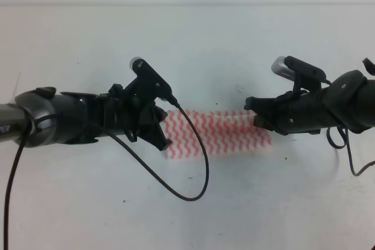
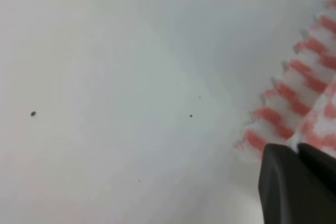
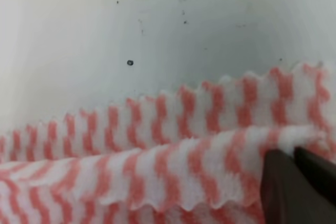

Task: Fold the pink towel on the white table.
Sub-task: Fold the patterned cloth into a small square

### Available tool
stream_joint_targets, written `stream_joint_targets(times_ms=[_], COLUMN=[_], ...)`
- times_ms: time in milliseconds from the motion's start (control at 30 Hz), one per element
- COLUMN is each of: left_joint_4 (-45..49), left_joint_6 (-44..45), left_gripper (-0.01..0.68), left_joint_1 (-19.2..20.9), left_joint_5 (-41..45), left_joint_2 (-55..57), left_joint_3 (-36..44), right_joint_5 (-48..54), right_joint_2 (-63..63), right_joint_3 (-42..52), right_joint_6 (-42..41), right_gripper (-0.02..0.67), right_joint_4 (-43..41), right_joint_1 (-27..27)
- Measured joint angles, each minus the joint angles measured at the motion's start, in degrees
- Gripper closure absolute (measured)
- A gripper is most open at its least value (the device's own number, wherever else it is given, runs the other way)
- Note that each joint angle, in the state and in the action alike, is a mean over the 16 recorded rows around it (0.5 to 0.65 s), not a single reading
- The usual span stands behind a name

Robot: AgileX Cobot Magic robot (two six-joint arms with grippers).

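The white table (image 1: pixel 187 39) fills the view, with the pink towel (image 1: pixel 225 133) lying mid-table as a folded strip between the two arms. The left gripper (image 1: pixel 159 136) sits at the strip's left end, its jaws pinched together on the cloth's edge. The right gripper (image 1: pixel 258 118) is at the right end, jaws likewise closed on a doubled towel layer. A black cable (image 1: pixel 196 162) loops across the strip's left part

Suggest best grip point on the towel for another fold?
Probably the short ends of the pink towel: it lies as a flat strip on the white table. Come in from each side, low, fingers pinching the top layer's edge, which the right wrist view shows slightly lifted.
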Motion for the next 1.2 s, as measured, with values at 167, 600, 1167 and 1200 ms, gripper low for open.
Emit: stream_joint_targets(times_ms=[167, 600, 1167, 1200], left_joint_4=[-0.01, -0.01, -0.01, -0.01], left_joint_6=[0.97, 3.02, 1.30, 0.97], left_gripper=[0.673, 0.673, 0.670, 0.669], left_joint_1=[-0.01, -0.01, -0.01, -0.01], left_joint_5=[0.02, 0.05, -0.35, -0.35], left_joint_2=[0.19, 1.13, 2.26, 2.26], left_joint_3=[0.01, -0.68, -1.53, -1.53], right_joint_5=[0.08, -0.10, -0.14, -0.14], right_joint_2=[-0.20, -0.40, -0.36, -0.36], right_joint_3=[-0.01, -0.02, -0.02, -0.02], right_joint_6=[-0.03, -0.73, -1.03, -1.03], right_gripper=[0.651, 0.651, 0.651, 0.651], right_joint_4=[0.04, 0.14, 0.18, 0.18], right_joint_1=[-0.01, -0.03, -0.02, -0.02])
